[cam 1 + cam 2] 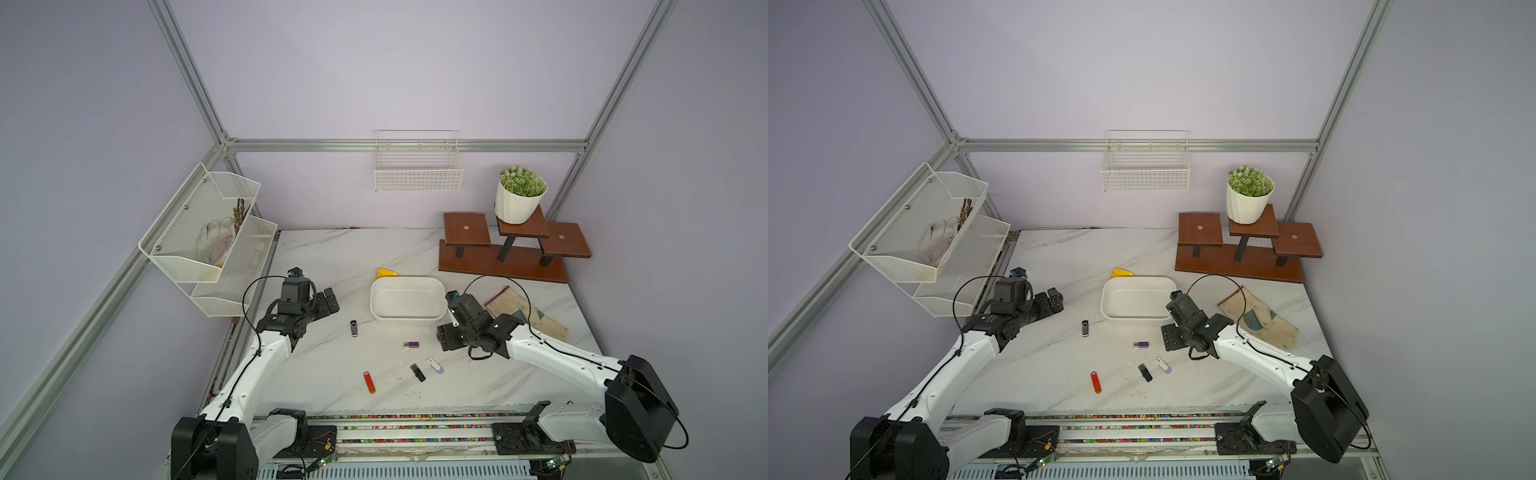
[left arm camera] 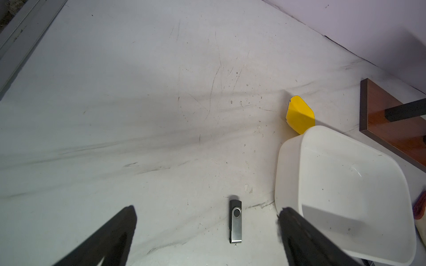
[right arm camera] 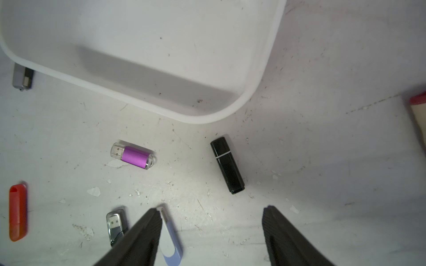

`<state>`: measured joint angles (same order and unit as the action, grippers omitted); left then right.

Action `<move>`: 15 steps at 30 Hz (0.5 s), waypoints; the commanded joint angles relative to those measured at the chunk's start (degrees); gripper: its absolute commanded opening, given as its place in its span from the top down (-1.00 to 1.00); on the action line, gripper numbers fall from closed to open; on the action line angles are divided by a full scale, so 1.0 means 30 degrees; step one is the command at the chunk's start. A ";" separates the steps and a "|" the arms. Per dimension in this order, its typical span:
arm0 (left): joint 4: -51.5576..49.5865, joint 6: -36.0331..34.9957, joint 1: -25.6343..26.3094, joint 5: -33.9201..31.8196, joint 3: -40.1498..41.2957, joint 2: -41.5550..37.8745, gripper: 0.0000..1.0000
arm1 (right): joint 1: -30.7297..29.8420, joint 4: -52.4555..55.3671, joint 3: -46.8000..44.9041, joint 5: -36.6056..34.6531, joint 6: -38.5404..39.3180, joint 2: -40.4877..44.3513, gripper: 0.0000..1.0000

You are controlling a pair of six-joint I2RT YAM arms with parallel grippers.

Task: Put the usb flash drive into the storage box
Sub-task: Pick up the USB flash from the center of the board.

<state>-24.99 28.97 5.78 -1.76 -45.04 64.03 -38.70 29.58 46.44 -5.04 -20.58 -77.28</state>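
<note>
Flash drives lie loose on the worktop (image 1: 324,257), all outside the storage box (image 1: 405,316). We see the silver swivel drive (image 1: 353,328) just left of the box's near left corner, and the purple drive (image 1: 411,344) near of the box. Nearer still lie the orange drive (image 1: 369,382), a small black drive (image 1: 417,372) and a white-and-lilac drive (image 1: 434,365). A black capped drive (image 3: 227,164) lies beside the box's near right corner, ahead of the right end effector (image 3: 211,209), whose fingers stand apart with nothing between them. The left end effector (image 2: 207,208) gapes wide, empty, above the worktop left of the swivel drive.
</note>
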 commanded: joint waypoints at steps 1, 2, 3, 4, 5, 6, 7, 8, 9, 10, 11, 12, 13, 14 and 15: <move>0.0049 0.0238 0.0266 0.0330 0.0199 -0.0075 -1.00 | -0.0100 0.1380 0.0514 -0.0117 -0.0172 -0.1347 -0.43; 0.0022 0.0272 0.0290 0.0283 0.0211 -0.0074 -1.00 | -0.0090 0.1519 0.0625 -0.0135 -0.0122 -0.1784 -0.43; 0.0034 0.0274 0.0327 0.0265 0.0220 -0.0074 -1.00 | -0.0092 0.1488 0.0682 -0.0137 -0.0030 -0.2043 -0.43; 0.0020 0.0302 0.0362 0.0196 0.0247 -0.0074 -1.00 | -0.0102 0.1249 0.0637 -0.0052 0.0079 -0.2281 -0.43; 0.0029 0.0304 0.0387 0.0148 0.0239 -0.0074 -1.00 | -0.0134 0.1067 0.0591 -0.0115 0.0122 -0.2389 -0.43; 0.0020 0.0303 0.0415 0.0147 0.0230 -0.0074 -1.00 | -0.0111 0.0855 0.0549 -0.0199 0.0187 -0.2476 -0.43; 0.0027 0.0303 0.0417 0.0161 0.0193 -0.0082 -1.00 | -0.0130 0.0658 0.0504 -0.0252 0.0259 -0.2562 -0.42; 0.0017 0.0304 0.0446 0.0147 0.0207 -0.0079 -1.00 | -0.0098 0.0349 0.0463 -0.0322 0.0422 -0.2723 -0.41; 0.0018 0.0276 0.0475 0.0147 0.0171 -0.0074 -1.00 | -0.0123 0.0217 0.0459 -0.0409 0.0486 -0.2811 -0.41; 0.0020 0.0254 0.0476 0.0118 0.0178 -0.0074 -1.00 | -0.0114 0.0146 0.0528 -0.0613 0.0580 -0.2957 -0.41; 0.0011 0.0231 0.0494 0.0118 0.0171 -0.0088 -1.00 | -0.0110 0.0075 0.0597 -0.0827 0.0688 -0.3117 -0.40; 0.0011 0.0239 0.0504 0.0118 0.0199 -0.0103 -1.00 | -0.0099 0.0028 0.0649 -0.0945 0.0707 -0.3250 -0.38; 0.0019 0.0242 0.0505 0.0086 0.0207 -0.0103 -1.00 | -0.0104 -0.0156 0.0674 -0.0930 0.0735 -0.3324 -0.37; 0.0018 0.0216 0.0505 0.0074 0.0197 -0.0103 -1.00 | -0.0108 -0.0238 0.0693 -0.0952 0.0722 -0.3383 -0.36; 0.0018 0.0215 0.0505 0.0037 0.0210 -0.0103 -1.00 | -0.0105 -0.0336 0.0735 -0.1057 0.0707 -0.3526 -0.36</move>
<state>-25.36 29.02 6.94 -1.67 -45.04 64.03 -38.70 30.50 47.42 -6.44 -19.18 -86.94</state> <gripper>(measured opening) 0.998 0.683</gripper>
